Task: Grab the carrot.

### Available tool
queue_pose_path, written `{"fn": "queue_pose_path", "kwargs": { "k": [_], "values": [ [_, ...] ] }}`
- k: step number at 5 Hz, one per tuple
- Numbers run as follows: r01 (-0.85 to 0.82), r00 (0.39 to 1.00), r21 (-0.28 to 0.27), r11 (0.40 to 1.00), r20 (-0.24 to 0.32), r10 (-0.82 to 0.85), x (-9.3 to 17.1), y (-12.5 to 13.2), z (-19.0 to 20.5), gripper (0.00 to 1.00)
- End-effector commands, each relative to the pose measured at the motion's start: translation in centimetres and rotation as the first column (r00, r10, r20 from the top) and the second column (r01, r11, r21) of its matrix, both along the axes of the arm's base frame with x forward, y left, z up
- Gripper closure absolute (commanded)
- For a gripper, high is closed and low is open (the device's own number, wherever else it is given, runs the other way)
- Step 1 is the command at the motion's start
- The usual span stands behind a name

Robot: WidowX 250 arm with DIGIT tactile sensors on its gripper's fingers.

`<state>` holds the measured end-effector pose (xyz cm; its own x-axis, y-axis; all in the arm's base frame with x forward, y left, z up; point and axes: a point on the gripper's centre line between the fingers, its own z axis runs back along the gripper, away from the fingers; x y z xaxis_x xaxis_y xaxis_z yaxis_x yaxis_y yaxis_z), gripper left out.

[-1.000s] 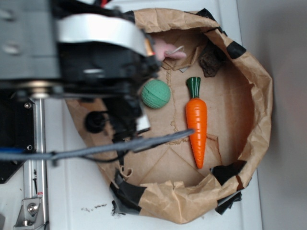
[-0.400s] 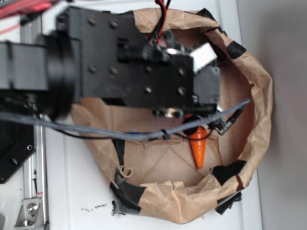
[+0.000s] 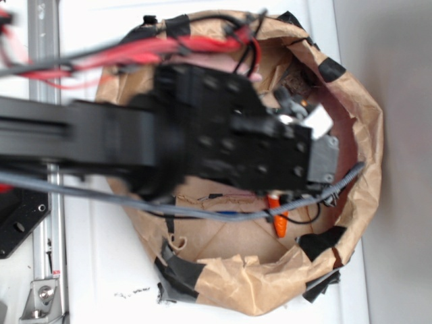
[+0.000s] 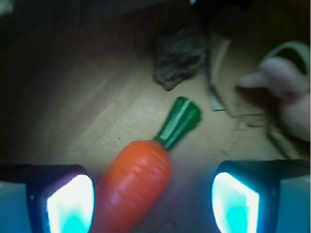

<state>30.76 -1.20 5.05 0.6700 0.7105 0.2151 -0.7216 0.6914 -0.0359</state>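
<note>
The carrot (image 4: 138,179) is bright orange with a dark green stem cap. It lies on the brown paper floor of the bag. In the wrist view it lies between my open jaws, close to the left pad (image 4: 70,204); the right pad (image 4: 234,201) stands well clear of it. My gripper (image 4: 153,206) is open and holds nothing. In the exterior view the arm (image 3: 223,142) covers most of the bag, and only the carrot's orange tip (image 3: 278,219) shows below it. The gripper's fingers are hidden there.
The crumpled brown paper bag (image 3: 364,135) with black tape patches rings the work area. A dark fuzzy lump (image 4: 180,56) lies beyond the carrot's stem. A pink plush toy (image 4: 286,92) lies at the right in the wrist view. The green ball is hidden.
The arm has swung right and further over the bag, and now covers the ball and all but the carrot's tip.
</note>
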Motion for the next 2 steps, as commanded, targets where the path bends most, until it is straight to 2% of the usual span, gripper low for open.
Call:
{"fn": "queue_pose_path", "kwargs": {
  "k": [1,2],
  "values": [
    [0.039,0.999,-0.026,0.999,-0.014,-0.039,-0.4,-0.9,-1.8,0.0],
    [0.057,0.998,-0.029,0.998,-0.014,-0.057,-1.4,-0.9,-2.1,0.03]
  ]
}}
